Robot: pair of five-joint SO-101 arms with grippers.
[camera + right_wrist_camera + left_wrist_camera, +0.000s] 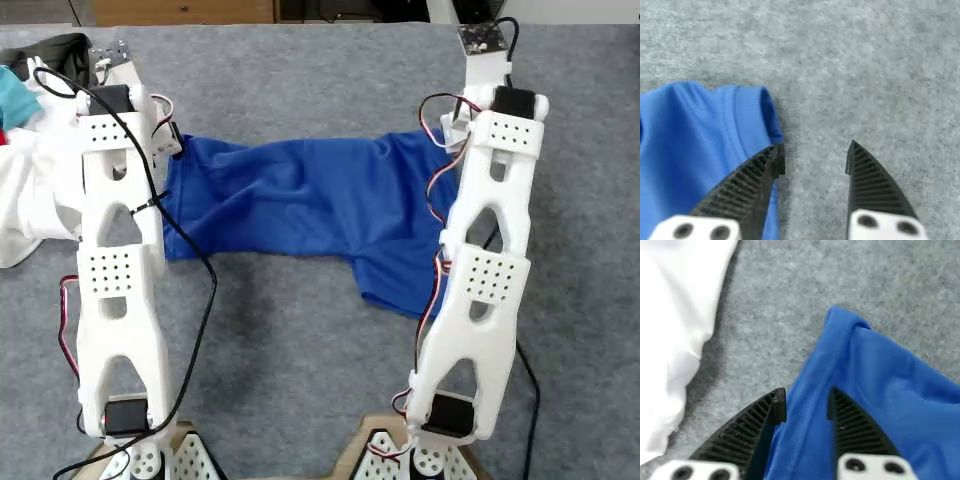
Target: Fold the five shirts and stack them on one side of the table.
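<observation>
The left pincer (806, 404) stands partly apart, straddling a raised edge of the blue shirt (880, 405) without clamping it. The right pincer (815, 157) gapes wider, one jaw at the shirt's corner, the other over bare grey surface (875, 60).

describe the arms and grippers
The left arm and right arm are white plastic shells with grids of small holes, oval cut-outs and black servos at the joints. Thin red, white and black wires run along them; a long black cable loops down the left arm. The left gripper and right gripper have black ribbed pointed fingers on white bases.
</observation>
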